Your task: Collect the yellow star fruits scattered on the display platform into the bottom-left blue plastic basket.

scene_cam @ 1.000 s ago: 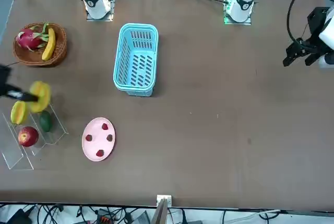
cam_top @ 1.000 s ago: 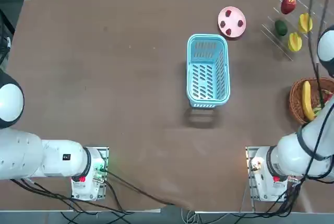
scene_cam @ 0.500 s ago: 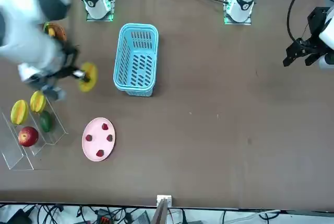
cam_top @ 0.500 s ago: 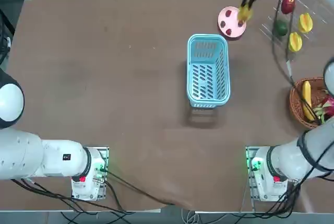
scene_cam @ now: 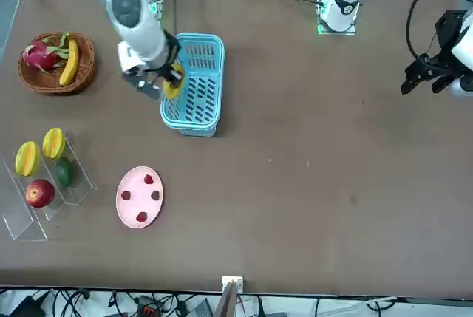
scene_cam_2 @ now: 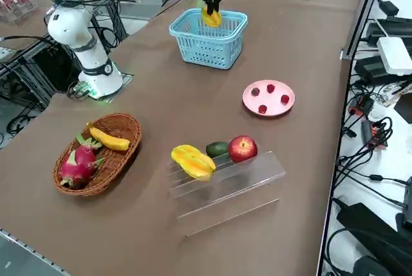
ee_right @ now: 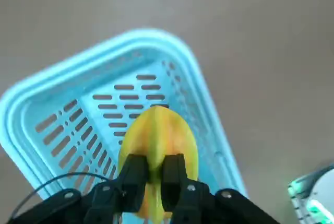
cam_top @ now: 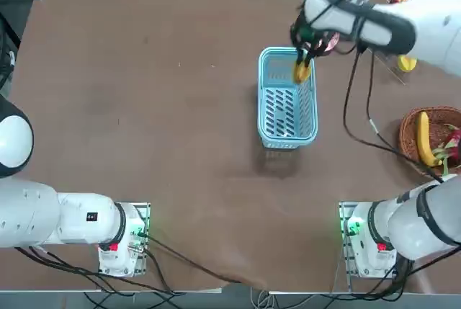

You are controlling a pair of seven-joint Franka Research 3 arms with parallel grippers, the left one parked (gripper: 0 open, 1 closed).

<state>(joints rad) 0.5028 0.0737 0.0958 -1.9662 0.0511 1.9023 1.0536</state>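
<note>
End effector of the right arm (cam_top: 302, 63), carried over from the clear acrylic tiered rack (scene_cam_2: 225, 186), pinches a ridged yellow star fruit (ee_right: 156, 145) above the light blue slotted plastic basket (cam_top: 287, 97), apparently ready for release; two star fruits (scene_cam: 41, 151) remain on the rack.

Top view: overhead, looks straight down, arm bases at bottom edge. Front view: across table, faces robot. Right side view: raised, diagonal, from robot's right. Wrist view: close, above blue plastic basket (ee_right: 62, 114). All four share basket.
</note>
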